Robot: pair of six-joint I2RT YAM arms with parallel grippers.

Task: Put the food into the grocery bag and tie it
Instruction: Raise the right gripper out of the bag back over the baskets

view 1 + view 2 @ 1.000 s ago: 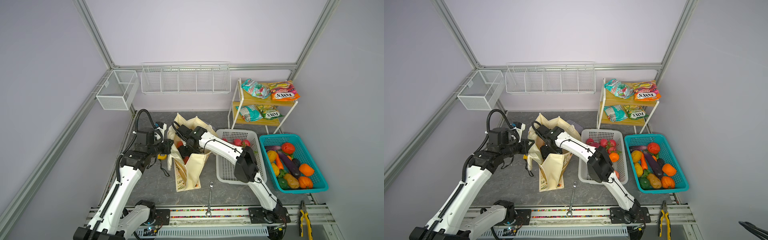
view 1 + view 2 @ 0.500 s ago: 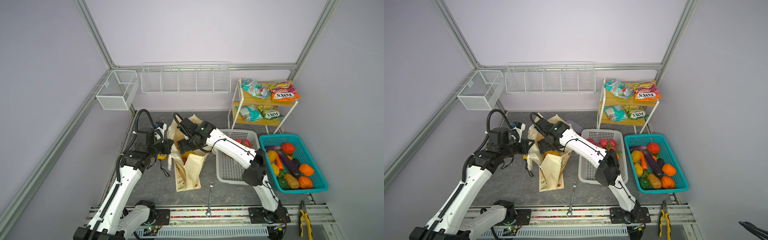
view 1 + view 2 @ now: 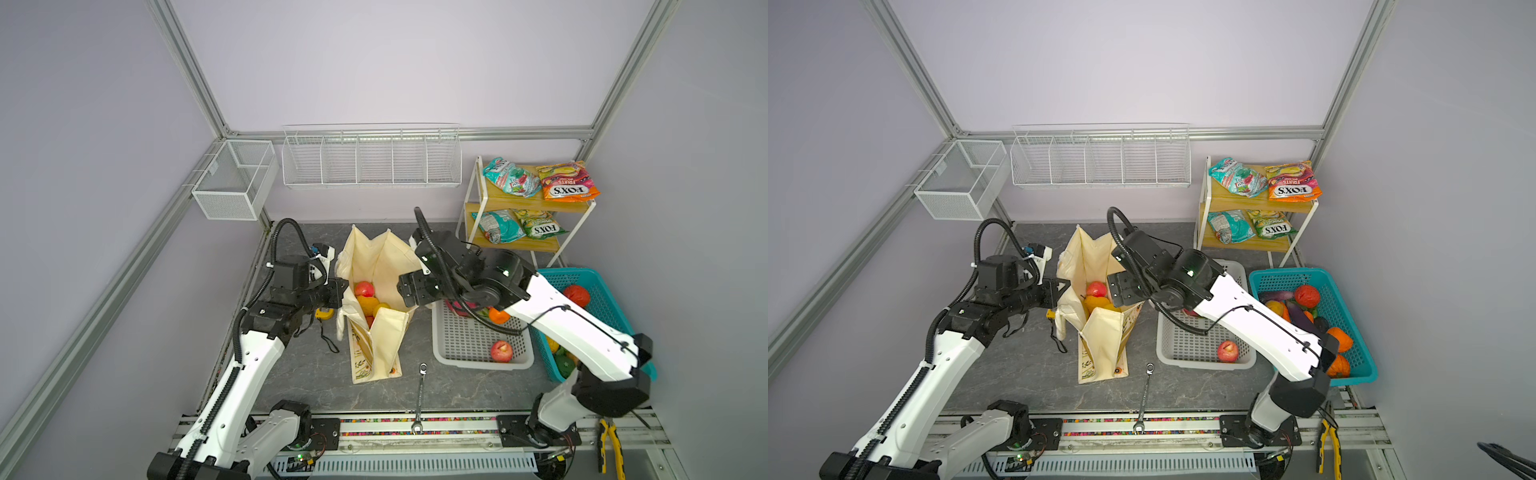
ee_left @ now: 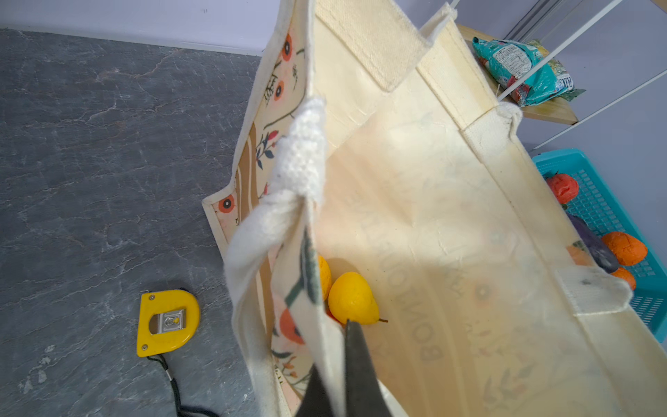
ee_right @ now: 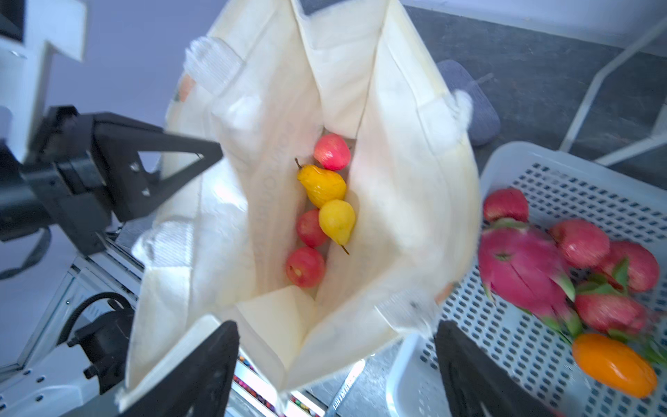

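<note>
Cream canvas tote [image 3: 376,266]: stands open at the centre of both top views on the grey tabletop [image 3: 307,365], its mouth spread.
Left gripper [image 3: 341,291]: jaws pinched tight on the tote's left rim, with the cloth caught between the dark fingers [image 4: 361,375].
Right gripper [image 5: 335,364]: jaws spread wide with nothing between them; it hovers over the tote's right rim, just left of the grey basket.
Fruit in tote: three red apples [image 5: 332,151] and two yellow pears [image 5: 322,184] lie on its floor.
Grey perforated basket [image 3: 465,345]: right of the tote; it holds a pink dragon fruit [image 5: 519,267], more red apples and an orange fruit [image 5: 613,364].
Teal basket [image 3: 561,274]: far right in both top views, filled with mixed fruit and vegetables.
Snack packets [image 3: 567,187]: on the two-tier shelf [image 3: 519,203] at upper right.
Tape measure [image 4: 168,323]: yellow, on the tabletop just left of the tote.
</note>
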